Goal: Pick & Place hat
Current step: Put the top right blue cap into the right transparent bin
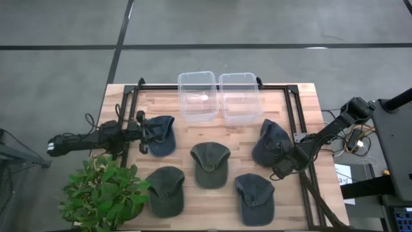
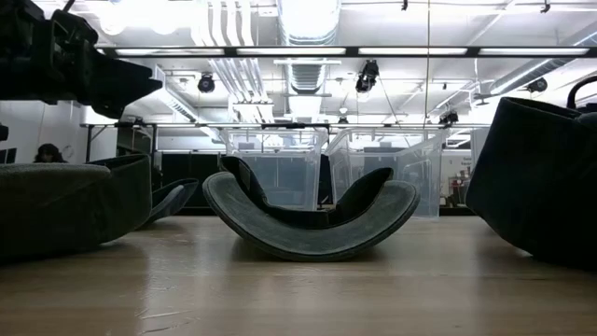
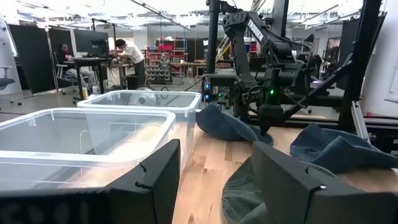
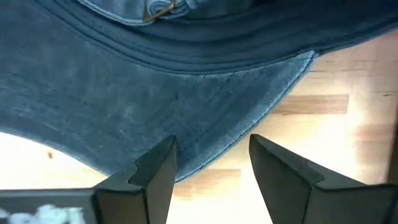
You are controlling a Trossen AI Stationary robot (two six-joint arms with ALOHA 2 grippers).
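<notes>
Several caps lie on the wooden table. My left gripper [image 1: 143, 133] is open and level at the left edge of a blue cap [image 1: 162, 135]. In the left wrist view, dark cloth [image 3: 239, 190] shows low between its fingers [image 3: 217, 186]. My right gripper [image 1: 281, 171] is open and points down over the near end of another blue cap [image 1: 269, 143]. In the right wrist view, that cap's brim [image 4: 205, 124] lies under the gap between the fingers [image 4: 211, 180]. Whether either gripper touches its cap does not show.
Two clear plastic bins [image 1: 197, 96] [image 1: 240, 96] stand side by side at the far edge. A green cap [image 1: 210, 164] lies in the middle and two more [image 1: 166, 190] [image 1: 254, 196] lie near the front. A potted plant [image 1: 103, 193] fills the near left corner. A black frame [image 1: 302, 129] rims the table.
</notes>
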